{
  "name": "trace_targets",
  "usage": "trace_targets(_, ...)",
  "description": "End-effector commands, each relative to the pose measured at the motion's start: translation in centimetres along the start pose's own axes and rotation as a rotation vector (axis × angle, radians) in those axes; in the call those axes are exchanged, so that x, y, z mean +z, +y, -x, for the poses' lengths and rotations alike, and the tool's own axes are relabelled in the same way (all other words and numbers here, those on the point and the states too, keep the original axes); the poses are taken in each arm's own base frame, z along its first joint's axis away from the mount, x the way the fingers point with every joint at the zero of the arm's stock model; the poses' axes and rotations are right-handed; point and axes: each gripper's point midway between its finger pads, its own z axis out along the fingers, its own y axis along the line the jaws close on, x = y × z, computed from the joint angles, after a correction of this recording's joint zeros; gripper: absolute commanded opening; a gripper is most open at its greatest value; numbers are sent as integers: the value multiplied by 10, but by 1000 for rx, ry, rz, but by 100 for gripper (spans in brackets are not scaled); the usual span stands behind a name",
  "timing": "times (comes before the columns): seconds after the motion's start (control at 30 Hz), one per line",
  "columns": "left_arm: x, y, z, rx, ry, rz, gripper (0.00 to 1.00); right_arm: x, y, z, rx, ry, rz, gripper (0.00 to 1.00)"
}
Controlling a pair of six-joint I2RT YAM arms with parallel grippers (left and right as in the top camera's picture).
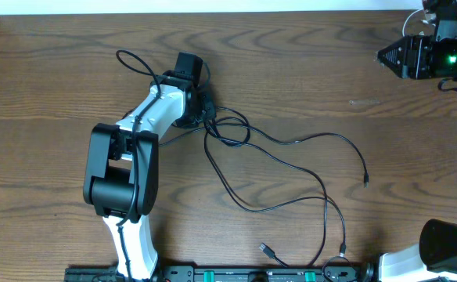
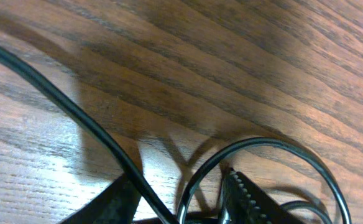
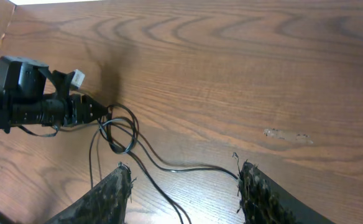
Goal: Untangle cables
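**Table** [image 1: 307,47]: brown wood grain. Every place below is given from the left gripper.

**Left gripper** [image 1: 203,110]: you have it low over the table, at the knotted end of the cables [image 1: 236,135]. In the left wrist view, the left gripper [image 2: 178,177] shows its fingers [image 2: 240,198] standing apart. One straight black strand and one black loop run through the gap. As far as you can see, neither finger pinches them.

**Cables**: thin black cords lying flat on the table.
- The crossed loops bunch just beside the left gripper, right at its tip.
- From there the strands fan outward, away from the left gripper.
- One long strand arcs off and ends in a small plug [image 1: 365,182], well apart from the left gripper.
- A second plug end [image 1: 268,250] lies farther off still.
- In the right wrist view you see the same cables [image 3: 122,134] looped directly in front of the left gripper.

**Right gripper** [image 1: 381,56]: you have it well apart from the left gripper and from the cables. In the right wrist view, the right gripper [image 3: 184,166] has its fingers [image 3: 116,193] spread wide. They hold nothing and sit above the wood.
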Motion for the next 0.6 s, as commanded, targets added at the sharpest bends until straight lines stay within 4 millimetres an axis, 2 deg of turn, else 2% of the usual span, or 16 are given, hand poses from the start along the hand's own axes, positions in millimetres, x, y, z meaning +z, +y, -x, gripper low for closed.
trace_targets(0.0,9,6,-5,-5,14,29,40,0,4,0,-17,2,8,53)
trace_targets(0.1,9,6,-5,-5,14,29,35,1,6,0,-21,3,10,55)
trace_targets(0.33,12,12,-14,-8,40,45,32,2,9,0,-26,7,14,55)
trace_targets(0.57,16,18,-22,-12,61,59,18,3,9,-1,-28,9,10,56)
